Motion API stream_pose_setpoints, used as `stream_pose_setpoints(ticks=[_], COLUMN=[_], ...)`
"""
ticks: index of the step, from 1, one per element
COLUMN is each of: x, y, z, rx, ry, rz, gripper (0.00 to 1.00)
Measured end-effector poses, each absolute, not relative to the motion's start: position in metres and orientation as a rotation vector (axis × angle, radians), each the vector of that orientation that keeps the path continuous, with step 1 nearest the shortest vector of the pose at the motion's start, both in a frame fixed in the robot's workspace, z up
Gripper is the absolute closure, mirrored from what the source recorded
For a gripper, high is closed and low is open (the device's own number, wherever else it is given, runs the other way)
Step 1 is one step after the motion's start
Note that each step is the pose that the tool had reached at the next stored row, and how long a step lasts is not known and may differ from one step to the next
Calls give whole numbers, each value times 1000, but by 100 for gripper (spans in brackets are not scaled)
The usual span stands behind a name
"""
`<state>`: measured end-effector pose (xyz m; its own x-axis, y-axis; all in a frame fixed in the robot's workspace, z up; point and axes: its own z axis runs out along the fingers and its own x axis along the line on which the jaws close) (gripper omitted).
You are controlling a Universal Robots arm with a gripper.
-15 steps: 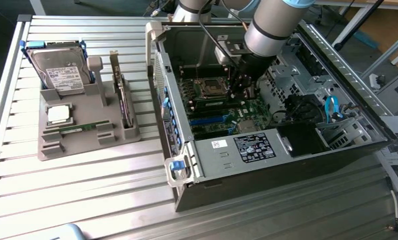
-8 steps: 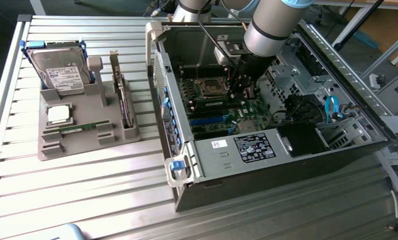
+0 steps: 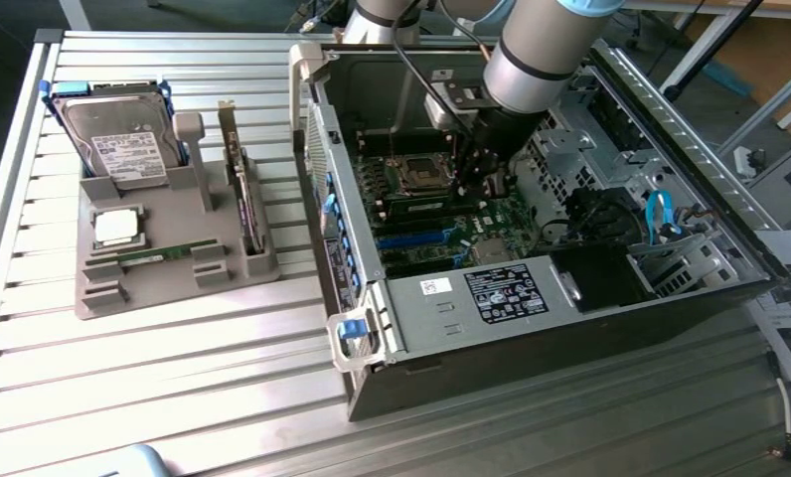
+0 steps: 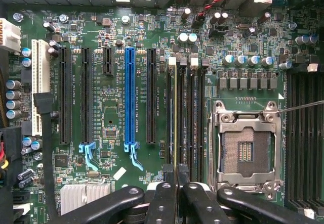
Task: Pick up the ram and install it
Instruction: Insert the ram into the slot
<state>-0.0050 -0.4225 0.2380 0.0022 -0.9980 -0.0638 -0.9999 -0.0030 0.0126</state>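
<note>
The ram (image 4: 175, 113) appears edge-on in the wrist view as a thin strip with a yellowish edge. It stands upright along the black memory slots (image 4: 195, 118), beside the empty CPU socket (image 4: 246, 150). My gripper (image 4: 175, 176) is shut on its near end, with the black fingers (image 4: 162, 198) pressed to either side. Whether the stick is seated in its slot cannot be told. In the exterior view the gripper (image 3: 479, 184) reaches down inside the open computer case (image 3: 529, 298), next to the socket (image 3: 415, 171).
A grey holder (image 3: 170, 288) at the exterior view's left carries a silver hard drive (image 3: 124, 144), a CPU (image 3: 114, 227), an upright dark expansion card (image 3: 243, 194) and another green stick (image 3: 150, 253). Expansion slots, one blue (image 4: 129, 97), line the motherboard. Case walls and cables (image 3: 658, 214) surround the arm.
</note>
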Motion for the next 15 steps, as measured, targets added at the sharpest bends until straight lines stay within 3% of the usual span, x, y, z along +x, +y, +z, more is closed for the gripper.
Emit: stream_pose_setpoints(ticks=[15], x=[-5], y=[-423], z=[239], rx=[-2198], ry=[2192], rz=[84], gripper=[88])
